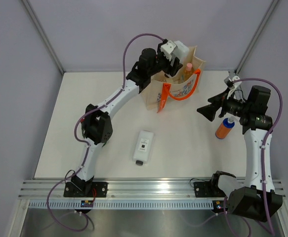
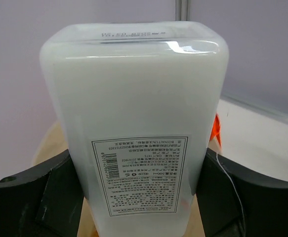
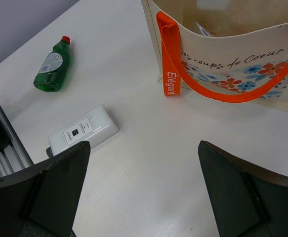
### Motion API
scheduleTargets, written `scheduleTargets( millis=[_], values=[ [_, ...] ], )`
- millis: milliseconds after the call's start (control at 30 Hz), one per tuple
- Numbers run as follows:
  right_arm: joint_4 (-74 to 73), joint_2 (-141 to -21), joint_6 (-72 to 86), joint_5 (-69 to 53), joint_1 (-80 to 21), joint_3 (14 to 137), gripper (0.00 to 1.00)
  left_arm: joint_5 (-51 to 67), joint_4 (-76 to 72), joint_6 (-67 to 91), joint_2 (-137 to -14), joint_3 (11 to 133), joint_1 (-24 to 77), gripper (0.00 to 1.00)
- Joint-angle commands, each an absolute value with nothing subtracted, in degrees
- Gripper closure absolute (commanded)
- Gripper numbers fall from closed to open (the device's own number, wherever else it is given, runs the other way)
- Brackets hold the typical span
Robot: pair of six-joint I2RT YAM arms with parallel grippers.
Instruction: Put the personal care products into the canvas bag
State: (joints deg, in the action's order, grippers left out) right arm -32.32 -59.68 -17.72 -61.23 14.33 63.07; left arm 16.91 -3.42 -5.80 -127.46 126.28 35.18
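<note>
Squarely under the left gripper (image 1: pixel 168 53) stands the canvas bag (image 1: pixel 176 88). A loose white bottle (image 1: pixel 144 146) lies ahead of the right gripper (image 1: pixel 207 111), with an orange bottle (image 1: pixel 224 129) beside its wrist. Left fingers (image 2: pixel 30 197) clamp a second white bottle (image 2: pixel 134 108); right fingers (image 3: pixel 45 187) are spread and empty.

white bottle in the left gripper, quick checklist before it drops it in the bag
1. Grip: left gripper shut on the held white bottle: ok.
2. Position: held white bottle above the mouth of the canvas bag, cloth showing beneath it: ok.
3. Bag upright, mouth open: ok.
4. Room left inside: cannot tell.
5. Right gripper open and off to the bag's side: ok.
</note>
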Motion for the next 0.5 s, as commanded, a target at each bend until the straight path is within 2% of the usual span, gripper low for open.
scheduleTargets(
  millis=[0,33,67,100,167,200,267,300,333,400,467],
  values=[
    [-30.4,-59.4,-17.1,-63.4,14.7,62.9,0.0,14.5,-15.8,-6.6,-126.5,129.2,35.0,0.86],
    [-30.3,-59.5,-17.2,-63.4,14.7,62.8,0.01,14.2,-15.6,-7.0,-126.5,128.7,35.0,0.82],
    [-30.3,-59.7,-17.3,-63.4,14.7,62.9,0.01,13.2,-14.9,-7.3,-126.3,127.5,35.0,0.74],
    [-30.6,-59.8,-17.5,-63.5,14.7,62.9,0.01,12.6,-14.5,-7.5,-126.4,126.9,35.0,0.6],
    [-30.7,-60.1,-17.6,-63.4,14.7,62.9,0.0,10.7,-14.9,-7.5,-125.8,125.1,35.0,0.48],
    [-30.6,-60.2,-17.6,-63.5,14.7,63.0,0.01,10.2,-14.9,-7.4,-125.7,123.9,35.0,0.37],
    [-30.8,-60.3,-17.9,-63.3,14.7,63.0,0.01,9.6,-14.0,-6.9,-125.6,123.6,35.1,0.36],
    [-30.8,-60.3,-18.0,-63.1,14.7,62.9,0.01,9.2,-13.8,-6.7,-125.4,123.6,35.1,0.31],
    [-30.8,-60.4,-18.2,-63.1,14.9,62.8,0.0,9.4,-13.5,-6.2,-125.3,123.6,35.1,0.11],
    [-31.1,-60.5,-18.5,-63.2,15.1,62.8,0.01,9.2,-12.8,-6.0,-124.9,123.7,35.1,0.02],
    [-32.0,-60.6,-19.5,-63.5,15.5,63.0,0.01,8.6,-12.4,-5.7,-124.5,123.7,35.1,0.01]
  ],
)
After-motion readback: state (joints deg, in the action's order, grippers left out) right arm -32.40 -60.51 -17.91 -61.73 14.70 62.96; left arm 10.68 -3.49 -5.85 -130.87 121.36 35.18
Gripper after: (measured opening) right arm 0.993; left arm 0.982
